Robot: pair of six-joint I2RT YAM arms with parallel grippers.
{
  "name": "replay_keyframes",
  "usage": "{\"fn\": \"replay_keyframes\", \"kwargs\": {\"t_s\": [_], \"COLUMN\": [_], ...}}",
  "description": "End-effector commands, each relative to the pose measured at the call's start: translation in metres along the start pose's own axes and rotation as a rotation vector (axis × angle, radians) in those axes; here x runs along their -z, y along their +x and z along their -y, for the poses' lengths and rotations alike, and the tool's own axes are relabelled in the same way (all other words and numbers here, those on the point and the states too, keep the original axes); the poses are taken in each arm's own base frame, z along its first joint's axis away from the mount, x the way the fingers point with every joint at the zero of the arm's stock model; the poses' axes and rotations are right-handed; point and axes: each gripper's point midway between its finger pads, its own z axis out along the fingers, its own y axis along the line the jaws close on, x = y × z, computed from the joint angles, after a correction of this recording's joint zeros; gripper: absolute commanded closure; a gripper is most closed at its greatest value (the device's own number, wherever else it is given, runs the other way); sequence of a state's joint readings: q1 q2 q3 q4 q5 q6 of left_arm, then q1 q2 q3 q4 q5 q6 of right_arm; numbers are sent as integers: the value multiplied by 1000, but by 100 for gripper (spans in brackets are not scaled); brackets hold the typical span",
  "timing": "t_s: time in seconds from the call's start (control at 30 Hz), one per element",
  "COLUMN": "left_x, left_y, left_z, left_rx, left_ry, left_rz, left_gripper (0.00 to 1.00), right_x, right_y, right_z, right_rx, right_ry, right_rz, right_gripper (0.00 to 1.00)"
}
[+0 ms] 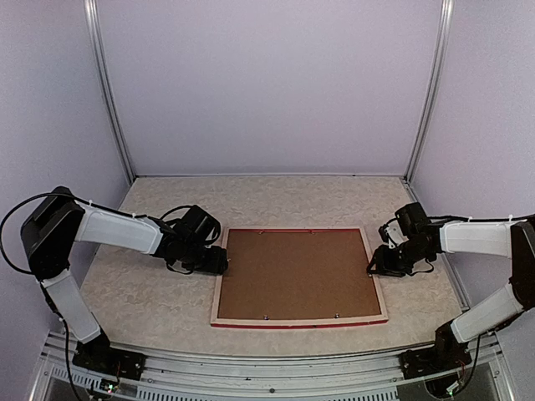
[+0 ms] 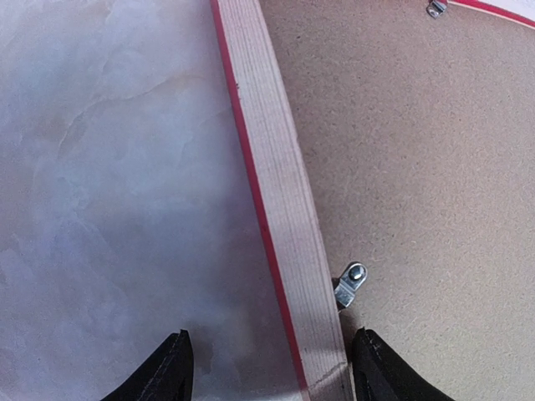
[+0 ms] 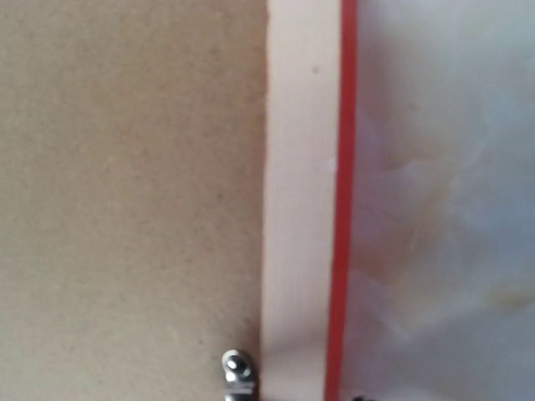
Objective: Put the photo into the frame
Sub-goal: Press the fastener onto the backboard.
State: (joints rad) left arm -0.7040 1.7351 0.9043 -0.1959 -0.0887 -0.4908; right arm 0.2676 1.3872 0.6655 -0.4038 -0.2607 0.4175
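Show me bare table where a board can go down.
Widest: the table strip between the frame's far rail and the back wall. Also the near-left corner. Crowded: both side rails, where the left gripper and right gripper sit.

Soft, even light, faint shadows; frame (image 3: 301,167) blurred in right wrist view, sharp in left

Top view faces down from behind; close wrist views seemingly face frame (image 1: 298,322) edges.

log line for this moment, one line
frame face down, backing board in | left gripper open astride left rail | right gripper at right rail, state unclear | photo not seen
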Motion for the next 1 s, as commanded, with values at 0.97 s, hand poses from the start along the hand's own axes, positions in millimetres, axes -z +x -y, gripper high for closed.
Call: {"fn": "replay_keyframes", "kwargs": {"t_s": [0.97], "left_x": [-5], "left_y": [3], "left_z": [-1], "left_rx": [-15], "left_ry": [-20], "left_rz": [-12], "left_gripper": [36], "right_x": [-12], "right_y": [4], "right_z": [23], "right_rx": [22], "right_ry": [94], "right_rz": [9], "right_gripper": [65]}}
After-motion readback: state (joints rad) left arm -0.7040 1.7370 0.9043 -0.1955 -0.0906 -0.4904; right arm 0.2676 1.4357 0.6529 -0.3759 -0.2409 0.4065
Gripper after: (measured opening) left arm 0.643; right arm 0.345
